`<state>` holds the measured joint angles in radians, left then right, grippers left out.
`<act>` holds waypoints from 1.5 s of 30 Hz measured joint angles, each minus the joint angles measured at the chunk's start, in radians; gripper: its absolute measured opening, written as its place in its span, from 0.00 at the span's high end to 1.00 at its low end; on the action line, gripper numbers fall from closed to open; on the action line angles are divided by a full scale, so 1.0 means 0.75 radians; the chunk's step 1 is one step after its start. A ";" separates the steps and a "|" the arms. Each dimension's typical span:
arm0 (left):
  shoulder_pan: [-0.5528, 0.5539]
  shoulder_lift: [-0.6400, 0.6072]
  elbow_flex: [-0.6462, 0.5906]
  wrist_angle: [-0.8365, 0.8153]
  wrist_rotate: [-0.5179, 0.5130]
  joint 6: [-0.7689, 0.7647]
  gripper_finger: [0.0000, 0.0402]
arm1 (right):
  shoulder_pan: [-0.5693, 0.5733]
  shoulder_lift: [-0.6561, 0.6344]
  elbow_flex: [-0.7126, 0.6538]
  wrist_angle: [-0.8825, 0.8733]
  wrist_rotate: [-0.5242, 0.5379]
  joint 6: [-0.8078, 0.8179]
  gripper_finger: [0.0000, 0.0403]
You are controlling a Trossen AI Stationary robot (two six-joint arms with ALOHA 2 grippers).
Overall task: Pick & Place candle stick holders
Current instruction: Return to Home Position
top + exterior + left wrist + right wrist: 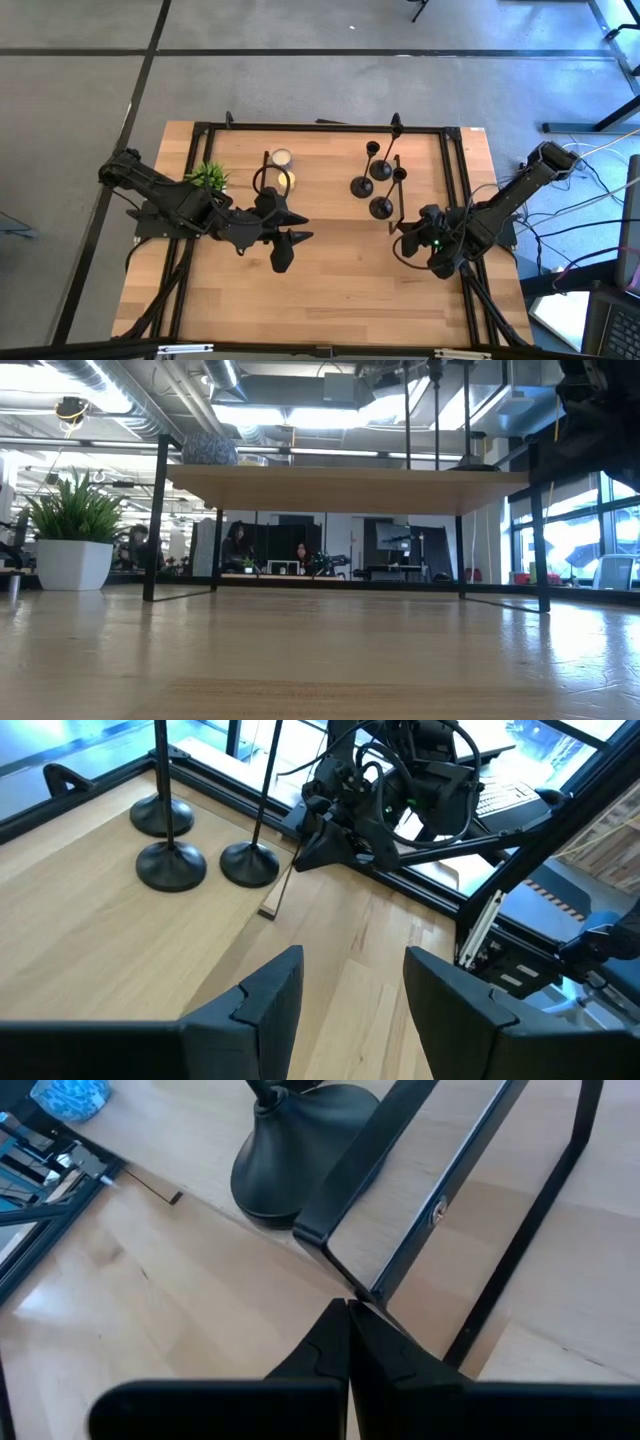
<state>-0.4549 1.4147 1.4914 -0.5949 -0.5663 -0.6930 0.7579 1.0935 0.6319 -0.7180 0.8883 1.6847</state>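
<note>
Three black candle stick holders [381, 168] [361, 185] [381, 207] stand upright on their round bases on the wood right of the table's middle. Their bases show in the left wrist view [170, 866]. Their stems rise above the shelf board in the low view [435, 410]. My left gripper [305, 228] is open and empty near the table's middle, left of the holders, and its fingers point toward them [350, 975]. My right gripper [400, 230] is shut, just near of the nearest holder's base [295, 1160], at the shelf's black frame [345, 1200]. My right gripper's shut fingertips [340, 1320] stand right at the lower corner of the shelf's black frame [365, 1285]. They come at it slanting down. I cannot tell whether they touch it.
A black-legged wooden shelf [340, 485] spans the low view. A green plant in a white pot [208, 175] [72, 550] stands at the left. A white candle [281, 157] and a yellow one [287, 180] lie near it. Bare wood lies toward the near edge [340, 290].
</note>
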 joint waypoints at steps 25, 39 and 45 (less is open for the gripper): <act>0.014 0.000 0.000 0.000 -0.033 0.032 0.58 | 0.101 -0.128 0.001 0.719 -0.336 -0.733 1.00; 0.035 0.000 0.000 0.001 -0.045 -0.038 0.58 | 0.361 -0.617 0.001 0.620 -0.175 -1.176 1.00; 0.035 0.000 0.000 0.002 -0.118 -0.094 0.58 | 0.387 -0.792 0.001 0.613 -0.186 -1.441 1.00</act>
<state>-0.4290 1.4147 1.4914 -0.5938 -0.6546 -0.7637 1.0481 0.4998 0.6323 -0.2585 0.7491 0.6040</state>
